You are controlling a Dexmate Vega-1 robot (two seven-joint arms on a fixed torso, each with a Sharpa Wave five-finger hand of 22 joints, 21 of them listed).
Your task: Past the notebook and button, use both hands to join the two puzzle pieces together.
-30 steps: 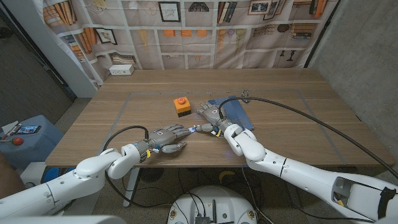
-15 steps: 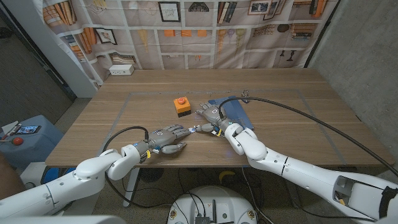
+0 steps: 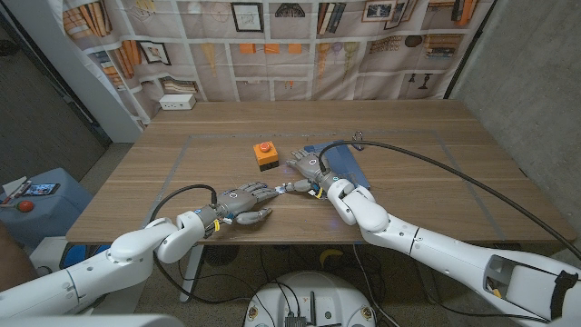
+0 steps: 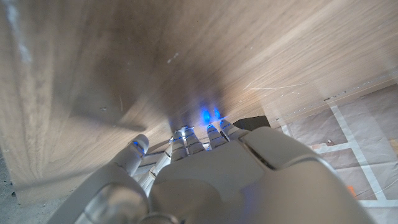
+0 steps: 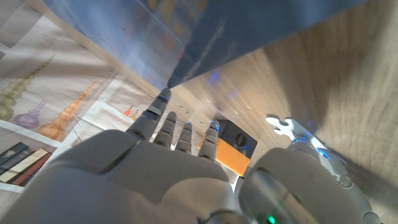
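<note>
Compared with the picture from a second ago, almost nothing has changed: both arms and hands stay where they were, and the orange button box and blue notebook have not moved.

From the head view, the left hand [image 3: 241, 202] lies low over the wooden table [image 3: 408, 145], its back facing up and its fingers stretched forward toward the right hand. Its fingertips end just short of a small white puzzle piece [image 3: 283, 188] that sits between the two hands. From the left wrist view, the left hand [image 4: 205, 180] has its fingers extended with the tips down on the wood; whether it pinches anything I cannot tell.

The right hand [image 3: 309, 173] reaches in from the other side, fingers spread and pointing away from the robot, with its palm side down. Its thumb angles toward the left hand, and the puzzle piece sits right at the thumb tip. In the right wrist view, the white puzzle piece [image 5: 287, 127] with its rounded knobs lies on the wood touching the right hand's [image 5: 174, 180] thumb tip; a firm grip cannot be confirmed.

Just beyond the right hand's fingertips stands the orange button box [image 3: 264, 156] with a red button on top. The blue notebook [image 3: 349, 165] lies on the outer side of the right hand, partly under its wrist. A black cable [image 3: 436, 163] loops over the table behind the right arm.
</note>
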